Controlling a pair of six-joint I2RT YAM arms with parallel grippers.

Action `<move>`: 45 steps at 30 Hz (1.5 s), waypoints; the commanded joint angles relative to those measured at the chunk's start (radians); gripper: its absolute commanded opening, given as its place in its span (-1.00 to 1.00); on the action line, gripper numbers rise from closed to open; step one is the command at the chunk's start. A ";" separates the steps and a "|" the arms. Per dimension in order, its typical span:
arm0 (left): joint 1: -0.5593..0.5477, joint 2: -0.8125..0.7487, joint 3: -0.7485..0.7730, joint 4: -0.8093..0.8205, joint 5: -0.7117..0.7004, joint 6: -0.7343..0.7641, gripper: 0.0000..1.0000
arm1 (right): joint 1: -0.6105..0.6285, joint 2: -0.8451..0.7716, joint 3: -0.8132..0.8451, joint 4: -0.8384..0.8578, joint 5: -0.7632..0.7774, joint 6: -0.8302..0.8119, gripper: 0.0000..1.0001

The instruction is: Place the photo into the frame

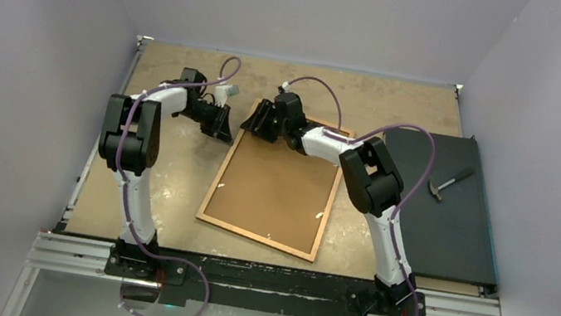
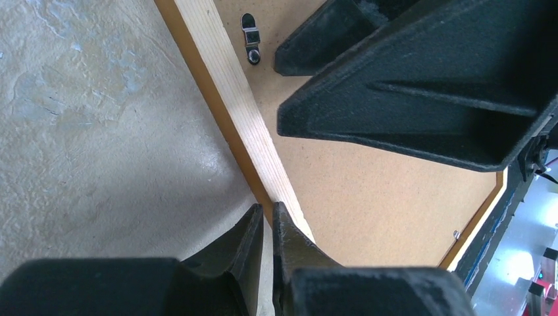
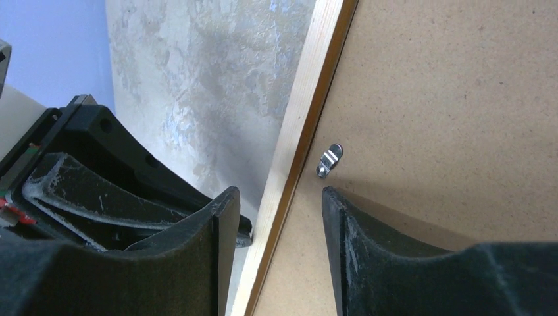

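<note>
Orange-brown frame (image 1: pixel 256 238) back up; far-left corner hidden under right gripper

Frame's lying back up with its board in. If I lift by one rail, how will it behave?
Probably stiff: the frame has wooden rails, with the backing board filling it. Likely light, since the rails look thin. Pinched at one rail, it may swing, being wide.

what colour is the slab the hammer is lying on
The slab under the hammer is plain black, clearest in the top external view.
</note>
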 commanded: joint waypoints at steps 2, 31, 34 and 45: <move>-0.014 -0.011 -0.027 0.020 -0.093 0.034 -0.88 | -0.004 0.028 0.043 -0.002 0.016 0.015 0.03; -0.027 -0.013 -0.020 -0.025 -0.086 0.095 -0.99 | -0.019 0.085 0.059 0.073 0.027 0.053 -0.05; -0.027 -0.013 -0.016 -0.030 -0.086 0.098 -1.00 | -0.018 0.086 0.048 0.112 0.050 0.063 -0.05; -0.028 -0.011 -0.017 -0.036 -0.084 0.106 -1.00 | -0.018 0.072 0.027 0.170 -0.003 0.085 -0.06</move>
